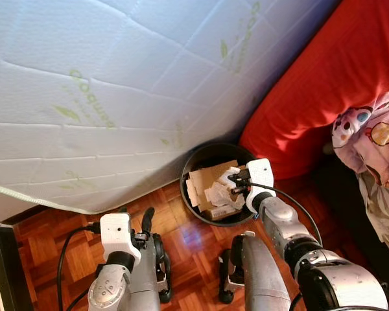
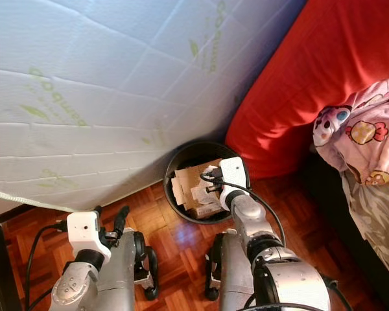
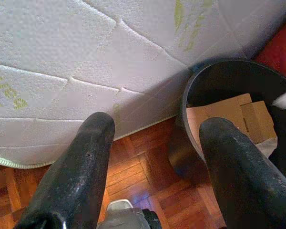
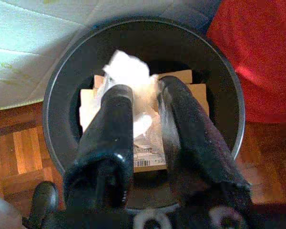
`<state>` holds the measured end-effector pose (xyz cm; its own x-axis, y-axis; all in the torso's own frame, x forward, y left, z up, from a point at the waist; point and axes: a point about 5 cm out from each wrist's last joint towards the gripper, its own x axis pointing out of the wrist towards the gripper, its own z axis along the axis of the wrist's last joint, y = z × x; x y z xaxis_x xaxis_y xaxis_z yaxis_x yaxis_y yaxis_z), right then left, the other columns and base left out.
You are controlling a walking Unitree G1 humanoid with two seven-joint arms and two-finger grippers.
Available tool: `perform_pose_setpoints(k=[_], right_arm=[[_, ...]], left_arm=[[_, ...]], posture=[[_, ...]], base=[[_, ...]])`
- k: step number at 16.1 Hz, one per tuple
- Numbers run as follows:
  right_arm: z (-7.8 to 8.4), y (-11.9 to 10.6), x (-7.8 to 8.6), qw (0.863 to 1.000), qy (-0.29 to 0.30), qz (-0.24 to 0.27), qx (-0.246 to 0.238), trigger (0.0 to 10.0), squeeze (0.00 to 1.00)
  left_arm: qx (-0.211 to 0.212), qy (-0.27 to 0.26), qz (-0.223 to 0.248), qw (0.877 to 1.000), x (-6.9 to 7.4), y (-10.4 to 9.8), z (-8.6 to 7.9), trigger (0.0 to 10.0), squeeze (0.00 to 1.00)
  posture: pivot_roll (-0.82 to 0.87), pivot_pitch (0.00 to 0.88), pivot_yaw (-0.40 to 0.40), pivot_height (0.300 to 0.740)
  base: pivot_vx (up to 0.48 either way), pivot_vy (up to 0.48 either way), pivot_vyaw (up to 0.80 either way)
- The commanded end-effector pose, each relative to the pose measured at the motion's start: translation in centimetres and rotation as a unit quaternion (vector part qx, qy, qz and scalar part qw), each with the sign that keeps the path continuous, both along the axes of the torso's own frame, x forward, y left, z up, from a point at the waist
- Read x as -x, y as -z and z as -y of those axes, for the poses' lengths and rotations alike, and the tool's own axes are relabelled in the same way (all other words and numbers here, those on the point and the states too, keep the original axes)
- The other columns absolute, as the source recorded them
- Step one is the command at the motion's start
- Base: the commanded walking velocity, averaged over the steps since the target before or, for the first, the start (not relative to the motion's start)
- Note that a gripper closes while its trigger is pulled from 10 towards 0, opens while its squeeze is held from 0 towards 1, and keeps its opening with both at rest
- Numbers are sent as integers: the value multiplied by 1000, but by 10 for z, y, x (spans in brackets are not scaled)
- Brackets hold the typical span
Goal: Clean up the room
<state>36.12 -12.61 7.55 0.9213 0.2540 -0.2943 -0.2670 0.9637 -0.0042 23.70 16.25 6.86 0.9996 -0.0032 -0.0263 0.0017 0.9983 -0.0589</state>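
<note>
Right wrist view: right gripper [image 4: 145,102] above the bin [image 4: 62,90], 2 fingers [image 4: 112,124] closed on a white tissue [image 4: 128,71] over the cardboard [image 4: 190,76] inside. Seen from the head, hanging inside the bin's rim, beside the mattress [image 1: 117,84] and red cover [image 1: 318,84]. Left gripper [image 3: 152,157] idle, fingers apart, holding nothing, low over the floor [image 1: 188,240]. Likely step: dropping the tissue. Best done by staying centred within the rim, opening fully, then lifting straight up so nothing clings or snags.

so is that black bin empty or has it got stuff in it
Not empty: the black bin holds flattened cardboard and paper scraps, and the right gripper holds a white crumpled paper over it.
</note>
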Motion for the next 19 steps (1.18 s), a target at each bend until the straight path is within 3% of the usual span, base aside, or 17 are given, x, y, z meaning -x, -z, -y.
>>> perform_pose_setpoints(k=[1, 7, 8, 9, 10, 12, 13, 15, 16, 17, 19], right_arm=[[-2, 12, 7, 1000, -4, -25, 1, 10000, 1000], [-6, 11, 7, 1000, -16, -26, -2, 10000, 1000], [-5, 11, 7, 1000, -13, -25, 2, 10000, 820], [0, 11, 6, 1000, 0, -22, -2, 10000, 0], [15, 14, 9, 999, 39, -20, -29, 10000, 0], [50, 36, 30, 993, 106, -24, -53, 10000, 0], [55, 41, 35, 991, 118, -29, -51, 10000, 0], [82, 80, 80, 983, 161, -67, -59, 10000, 0], [85, 86, 87, 982, 166, -75, -50, 10000, 0], [97, 101, 109, 972, 209, -96, -52, 10000, 0], [98, 111, 124, 965, 227, -114, -61, 10000, 0]], left_arm=[[-3, -6, -32, 999, 10, 11, -2, 10000, 0], [-2, -7, -37, 999, 7, 11, -4, 10000, 0], [-3, -7, -38, 999, 5, 12, -5, 10000, 0], [-3, -7, -41, 999, 3, 13, -6, 10000, 0], [-2, -10, -50, 999, 2, 19, -7, 10000, 0], [1, -16, -69, 998, -1, 30, -11, 10000, 0], [1, -16, -72, 997, -5, 31, -12, 10000, 0], [7, -13, -90, 996, -14, 40, -16, 10000, 0], [5, -12, -98, 995, -16, 44, -17, 10000, 0], [2, -13, -121, 993, -15, 55, -20, 10000, 0], [-2, -14, -149, 989, -11, 69, -22, 10000, 0]], posture=[[152, 498, -45, 634], [149, 490, -47, 634], [136, 482, -44, 634], [129, 477, -43, 634], [111, 459, -40, 634], [80, 413, -36, 634], [72, 401, -34, 634], [30, 346, -23, 659], [12, 327, -18, 669], [-10, 304, -12, 684], [-26, 270, -4, 709]], base=[[0, 0, 0], [0, 0, 0], [0, 0, 0], [0, 0, 0], [0, 0, 0], [0, 0, 0], [0, 0, 0], [0, 0, 0], [0, 0, 0], [0, 0, 0], [0, 0, 0]])
